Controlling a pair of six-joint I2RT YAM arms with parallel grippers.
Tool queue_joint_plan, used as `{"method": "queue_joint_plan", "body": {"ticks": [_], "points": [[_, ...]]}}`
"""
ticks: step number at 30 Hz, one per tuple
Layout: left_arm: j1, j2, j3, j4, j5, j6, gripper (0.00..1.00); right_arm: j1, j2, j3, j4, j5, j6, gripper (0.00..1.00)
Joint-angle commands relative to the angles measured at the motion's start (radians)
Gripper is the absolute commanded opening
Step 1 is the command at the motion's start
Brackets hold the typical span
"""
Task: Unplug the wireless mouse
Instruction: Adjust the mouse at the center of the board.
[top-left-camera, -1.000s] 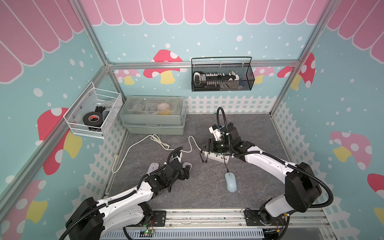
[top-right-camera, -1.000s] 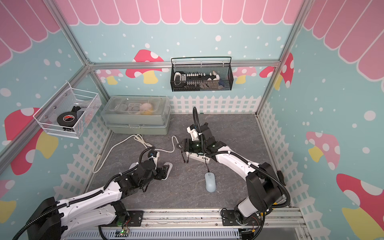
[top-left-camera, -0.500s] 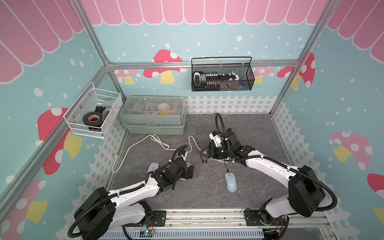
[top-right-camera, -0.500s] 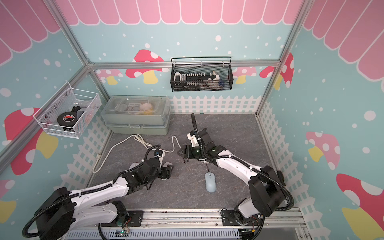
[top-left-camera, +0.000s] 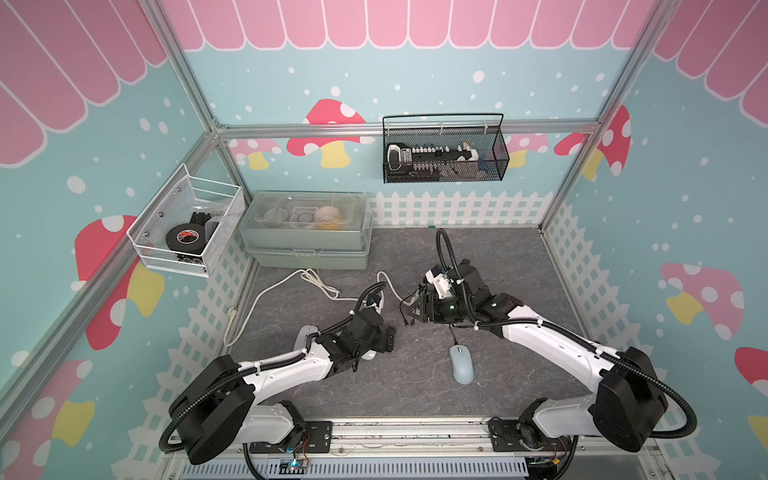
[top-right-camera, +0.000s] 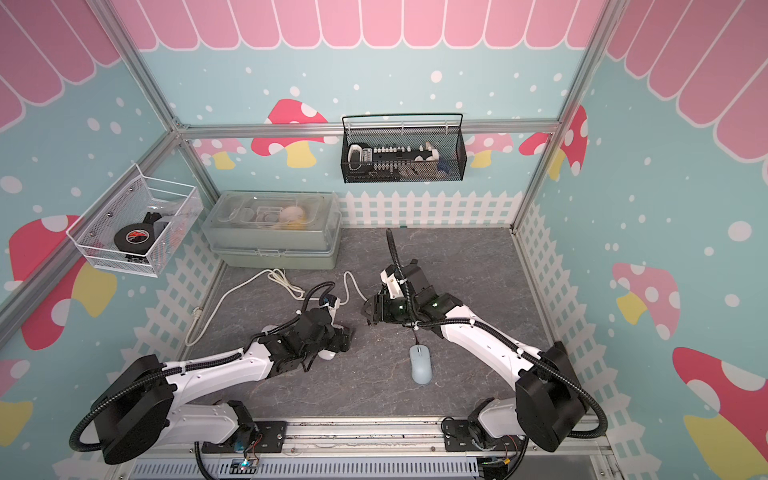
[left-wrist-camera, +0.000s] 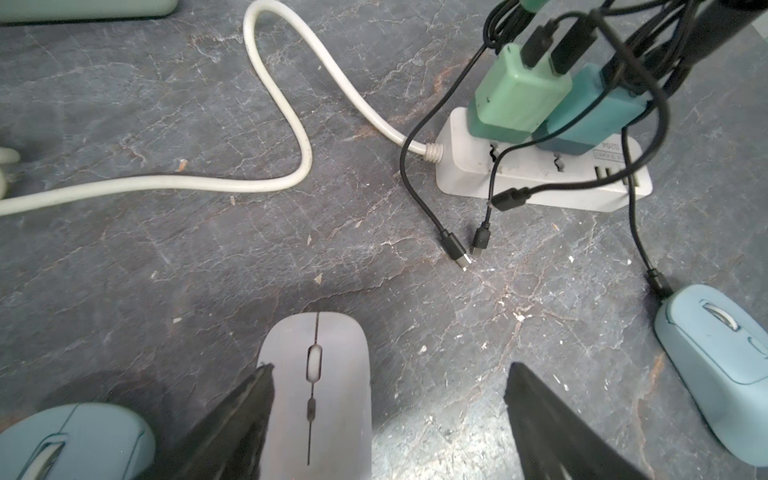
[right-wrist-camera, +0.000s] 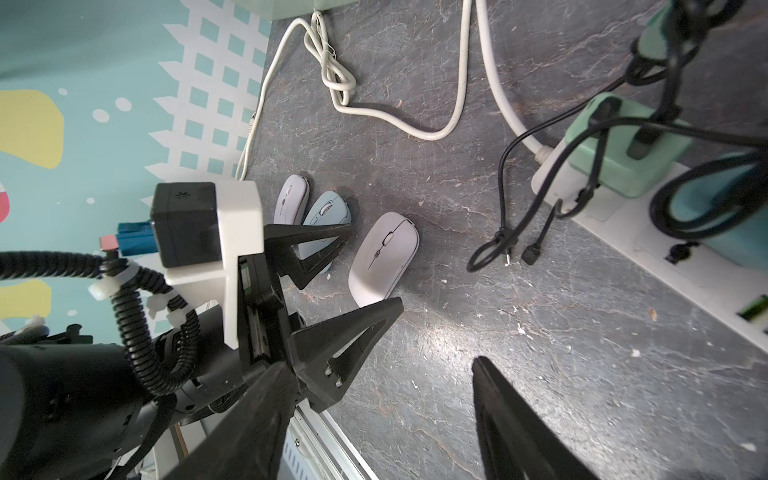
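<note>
A light blue wireless mouse (top-left-camera: 462, 365) (top-right-camera: 420, 365) lies on the grey floor, and a black cable plug (left-wrist-camera: 658, 282) sits in its front end (left-wrist-camera: 715, 357). The cable runs up to chargers on the white power strip (left-wrist-camera: 540, 178). My right gripper (top-left-camera: 415, 309) (right-wrist-camera: 380, 365) hovers open beside the strip with nothing between its fingers. My left gripper (top-left-camera: 384, 338) (left-wrist-camera: 388, 370) is open and low over a flat grey mouse (left-wrist-camera: 316, 395) (right-wrist-camera: 384, 257), which lies close to one finger. Two loose cable ends (left-wrist-camera: 457, 249) rest on the floor.
A green charger (left-wrist-camera: 515, 95) and a teal charger (left-wrist-camera: 590, 112) stand on the strip amid tangled black cables. Another blue mouse (right-wrist-camera: 326, 216) and grey mouse (right-wrist-camera: 291, 199) lie behind the left gripper. White cord (top-left-camera: 291, 282), green box (top-left-camera: 307, 232), wire basket (top-left-camera: 187, 232), black mesh basket (top-left-camera: 444, 158).
My right gripper has shifted toward the front, and its jaws have widened. My left gripper has edged to the right.
</note>
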Motion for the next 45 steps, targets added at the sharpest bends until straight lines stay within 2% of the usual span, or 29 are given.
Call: {"method": "queue_joint_plan", "body": {"ticks": [1,10,14,27,36,45], "points": [[0.006,0.019,0.038,0.016,0.020,0.015,0.86,0.007,-0.052,-0.005,-0.080,0.045,-0.038,0.69],[0.006,0.051,0.059,0.004,0.059,0.024,0.86,0.008,-0.153,0.017,-0.197,0.208,-0.114,0.69],[0.006,0.100,0.094,-0.037,0.022,-0.004,0.86,0.007,-0.171,0.027,-0.201,0.253,-0.118,0.69],[0.012,0.266,0.196,-0.081,0.015,-0.005,0.85,0.006,-0.252,0.005,-0.157,0.304,-0.124,0.68],[0.028,0.299,0.210,-0.087,0.025,-0.006,0.85,0.006,-0.251,-0.006,-0.154,0.312,-0.137,0.68],[0.027,0.266,0.164,-0.102,0.037,-0.033,0.84,0.007,-0.243,-0.035,-0.145,0.370,-0.152,0.67]]}}
